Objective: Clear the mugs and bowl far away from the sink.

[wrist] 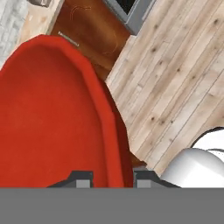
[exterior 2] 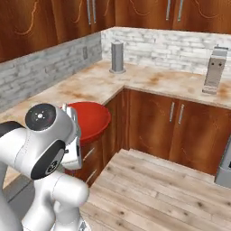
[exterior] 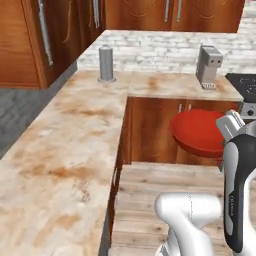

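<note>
My gripper [wrist: 113, 179] is shut on the rim of the glossy red bowl [wrist: 48, 118]; one dark fingertip [wrist: 81, 178] sits inside the rim and the other outside. The bowl [exterior: 196, 131] hangs in the air over the wooden floor, in front of the corner cabinet doors, at about counter height. From the right base camera, the bowl [exterior 2: 93, 117] sticks out from behind my white hand, close to the counter's edge. The mugs and the sink are out of view.
An L-shaped marble counter [exterior: 65, 145] runs along the left and the back. On it stand a grey cylinder [exterior: 106, 64] in the corner and a grey appliance [exterior: 209, 66] further right. A black stovetop corner [exterior: 243, 84] lies at the right. Wooden floor [exterior: 150, 195] spreads below.
</note>
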